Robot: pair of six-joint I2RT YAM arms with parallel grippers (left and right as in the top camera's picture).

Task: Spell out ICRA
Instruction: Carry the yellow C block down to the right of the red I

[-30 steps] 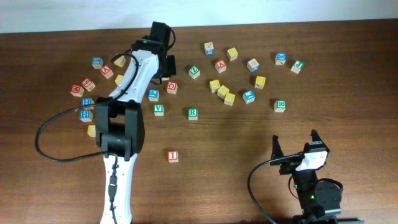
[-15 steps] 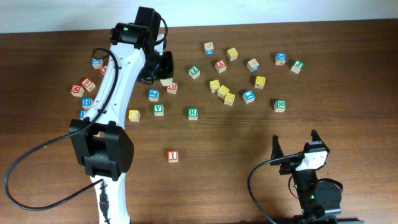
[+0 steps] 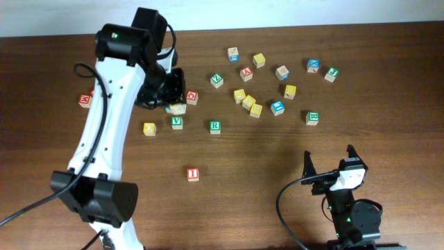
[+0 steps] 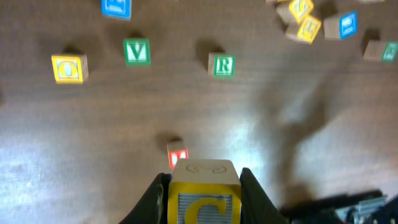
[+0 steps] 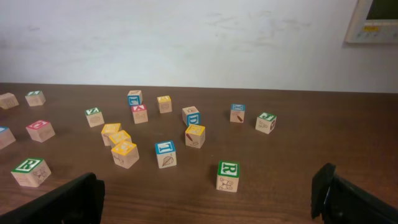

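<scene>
Between our left gripper's [image 4: 203,194] fingers [image 4: 154,200] we hold the C block [image 4: 203,205] clamped; just ahead lies the I block [image 4: 176,156]. Right gripper [image 3: 329,155] stands wide.

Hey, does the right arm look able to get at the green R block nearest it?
Probably yes. The right gripper is open and empty, and that green R block stands alone straight ahead of it, with nothing between. The left gripper, shut on the C block, is far off.
</scene>
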